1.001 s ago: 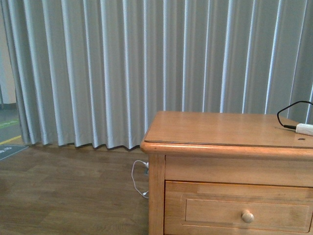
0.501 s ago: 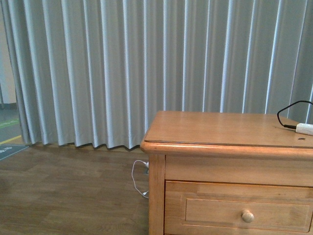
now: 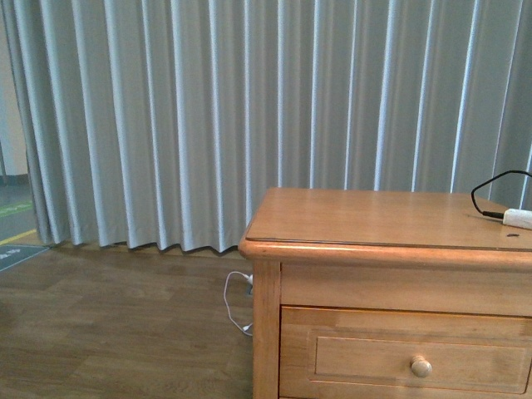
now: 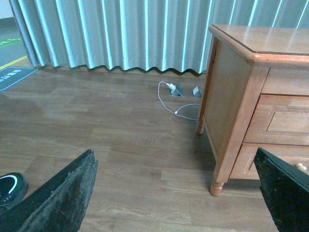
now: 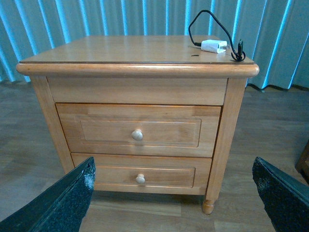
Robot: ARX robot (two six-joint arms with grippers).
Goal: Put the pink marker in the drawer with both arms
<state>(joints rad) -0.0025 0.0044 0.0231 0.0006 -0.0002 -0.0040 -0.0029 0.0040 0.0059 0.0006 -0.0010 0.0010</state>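
The pink marker is not in any view. A honey-brown wooden nightstand (image 5: 140, 53) has two shut drawers: the upper drawer (image 5: 140, 130) with a round knob (image 5: 137, 135) and a lower drawer (image 5: 140, 176). The upper drawer also shows in the front view (image 3: 407, 353). My right gripper (image 5: 174, 203) is open and empty, facing the drawers from some distance. My left gripper (image 4: 178, 198) is open and empty above the wood floor, left of the nightstand (image 4: 241, 111). Neither arm shows in the front view.
A white plug with a black cable (image 5: 213, 46) lies on the nightstand top, also in the front view (image 3: 517, 219). Grey curtains (image 3: 208, 116) hang behind. A white cable (image 4: 174, 99) lies on the floor. A black shoe (image 4: 9, 186) is at the floor's edge.
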